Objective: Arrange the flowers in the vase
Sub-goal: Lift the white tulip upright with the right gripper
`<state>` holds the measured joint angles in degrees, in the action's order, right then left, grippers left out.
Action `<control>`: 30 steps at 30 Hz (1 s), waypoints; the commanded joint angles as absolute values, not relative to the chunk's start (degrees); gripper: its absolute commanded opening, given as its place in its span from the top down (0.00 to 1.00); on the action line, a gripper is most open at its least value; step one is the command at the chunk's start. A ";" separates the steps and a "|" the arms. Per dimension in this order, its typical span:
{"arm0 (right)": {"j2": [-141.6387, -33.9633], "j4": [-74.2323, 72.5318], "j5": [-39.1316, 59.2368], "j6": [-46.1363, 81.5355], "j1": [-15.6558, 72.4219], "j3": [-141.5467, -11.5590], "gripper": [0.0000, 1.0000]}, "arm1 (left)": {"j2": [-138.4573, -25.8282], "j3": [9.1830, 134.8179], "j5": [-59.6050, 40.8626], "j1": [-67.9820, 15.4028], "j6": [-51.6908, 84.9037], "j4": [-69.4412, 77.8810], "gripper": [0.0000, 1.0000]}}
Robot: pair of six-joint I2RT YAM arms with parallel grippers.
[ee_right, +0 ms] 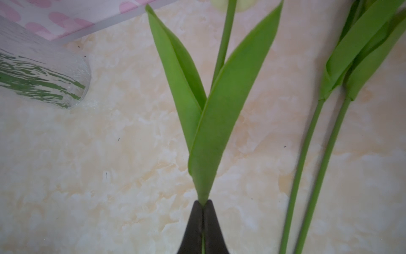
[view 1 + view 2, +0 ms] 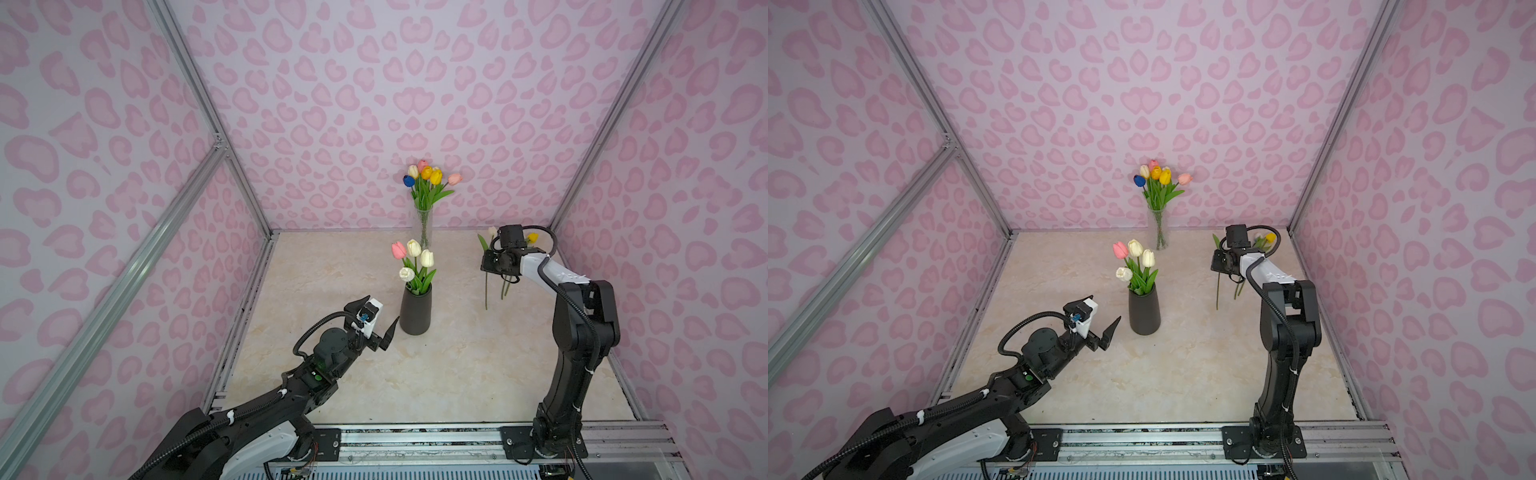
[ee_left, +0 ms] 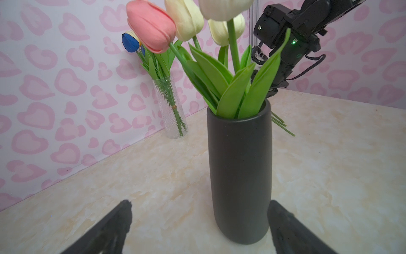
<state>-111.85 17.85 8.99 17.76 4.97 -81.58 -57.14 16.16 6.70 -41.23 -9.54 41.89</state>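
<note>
A black vase [image 2: 415,311] [image 3: 239,171] stands mid-table and holds pink, cream and white flowers [image 2: 413,259] [image 2: 1136,257]. My left gripper [image 2: 384,336] [image 3: 201,204] is open just left of the vase's base, its fingers apart from it. At the back right my right gripper [image 1: 203,204] [image 2: 487,266] is shut on the green stem of a cream-headed tulip [image 1: 211,132] [image 2: 486,295], just below its leaves. Two more tulips [image 1: 307,154] lie beside it on the table, one with a yellow head [image 2: 532,237]. The wrist hides part of them in both top views.
A clear glass vase [image 2: 424,228] [image 3: 170,107] with several coloured tulips stands against the back wall, close to the left of my right gripper. Pink patterned walls close the table's left, back and right sides. A metal rail [image 2: 415,440] runs along the front.
</note>
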 commanded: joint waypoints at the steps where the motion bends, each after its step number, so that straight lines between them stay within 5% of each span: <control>1: -108.36 9.33 8.86 17.73 5.32 -77.70 1.00 | -56.87 16.70 6.96 -41.22 -10.03 43.17 0.03; 18: -80.71 -40.27 19.40 9.69 15.56 -46.75 1.00 | -58.89 17.05 6.29 -41.22 -10.19 43.43 0.03; 30: -73.30 -42.57 20.31 9.53 19.12 -46.63 1.00 | -58.50 16.51 6.22 -41.22 -10.40 44.39 0.03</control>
<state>-74.32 -38.85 19.99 9.28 18.61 -46.59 -58.48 16.23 6.39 -41.23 -10.13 42.04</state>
